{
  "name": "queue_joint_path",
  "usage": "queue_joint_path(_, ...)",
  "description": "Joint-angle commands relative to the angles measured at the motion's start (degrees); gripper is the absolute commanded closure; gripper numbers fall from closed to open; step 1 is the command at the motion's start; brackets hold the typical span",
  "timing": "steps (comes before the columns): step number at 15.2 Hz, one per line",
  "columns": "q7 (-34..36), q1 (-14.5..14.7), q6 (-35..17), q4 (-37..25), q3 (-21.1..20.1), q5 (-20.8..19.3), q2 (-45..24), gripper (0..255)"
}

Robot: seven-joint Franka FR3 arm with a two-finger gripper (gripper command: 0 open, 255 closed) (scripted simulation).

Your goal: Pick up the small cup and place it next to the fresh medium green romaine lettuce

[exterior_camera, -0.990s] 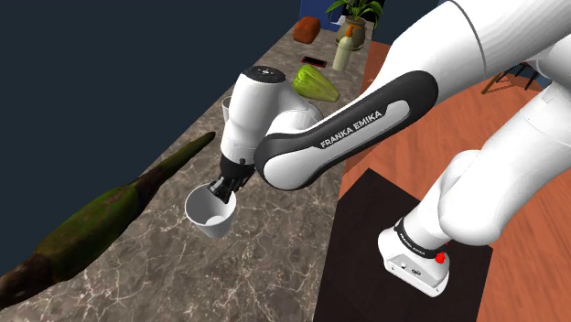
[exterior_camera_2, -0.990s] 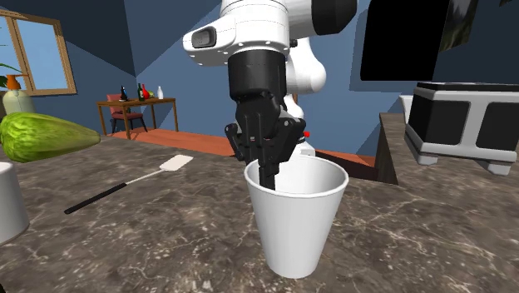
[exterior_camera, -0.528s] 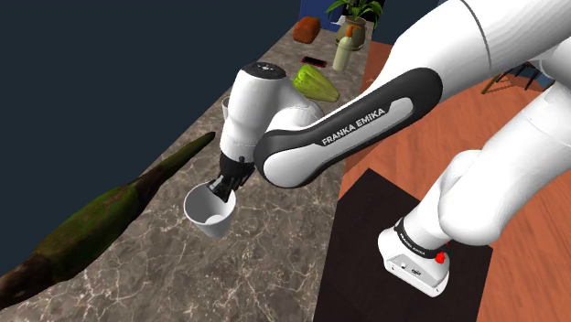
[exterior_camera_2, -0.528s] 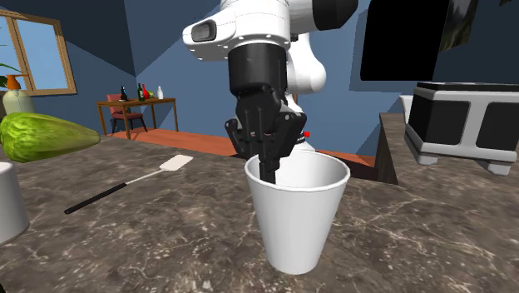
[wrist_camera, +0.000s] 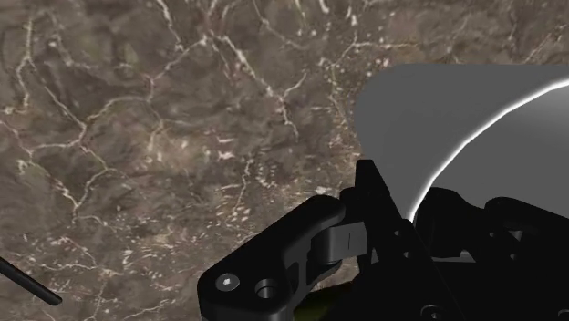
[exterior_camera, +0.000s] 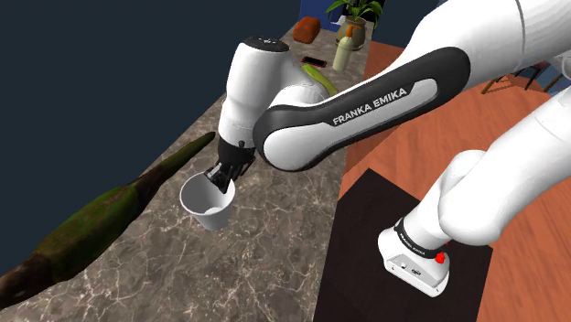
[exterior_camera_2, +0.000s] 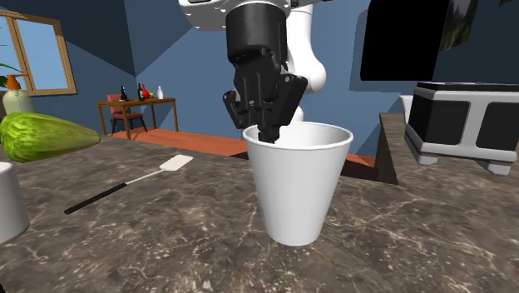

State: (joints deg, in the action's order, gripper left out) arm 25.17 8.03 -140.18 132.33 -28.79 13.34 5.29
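Observation:
A small white cup (exterior_camera: 203, 199) hangs just above the marbled brown counter (exterior_camera: 274, 247), tilted a little. My black gripper (exterior_camera: 222, 181) is shut on its rim, one finger inside and one outside. In the second exterior view the cup (exterior_camera_2: 298, 191) is close, with the gripper (exterior_camera_2: 270, 133) clamped on its far rim. In the wrist view the cup's wall (wrist_camera: 456, 119) lies against a finger (wrist_camera: 374, 196). A long dark green leafy vegetable (exterior_camera: 91, 224) stretches along the counter at the shoulder view's left. A bright green vegetable (exterior_camera_2: 42, 137) lies farther back.
A black-handled spatula (exterior_camera_2: 125, 185) lies on the counter past the cup. A white container (exterior_camera_2: 8, 212) stands at the second exterior view's left edge and a black appliance (exterior_camera_2: 466, 125) at its right. A bottle (exterior_camera: 343, 50) and a phone (exterior_camera: 314, 61) sit at the counter's far end.
The gripper has risen with the cup in it, and drifted slightly toward the shoulder view's left. The cup's base has come up off the counter.

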Motion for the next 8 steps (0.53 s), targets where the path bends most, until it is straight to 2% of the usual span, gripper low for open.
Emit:
queue_joint_path(1, 0.0, 0.0, 1.8, -0.8, 0.1, 0.3, 1.0, 255)
queue_joint_path(8, 0.0, -0.1, 7.4, -3.9, 0.8, 0.9, 3.8, 255)
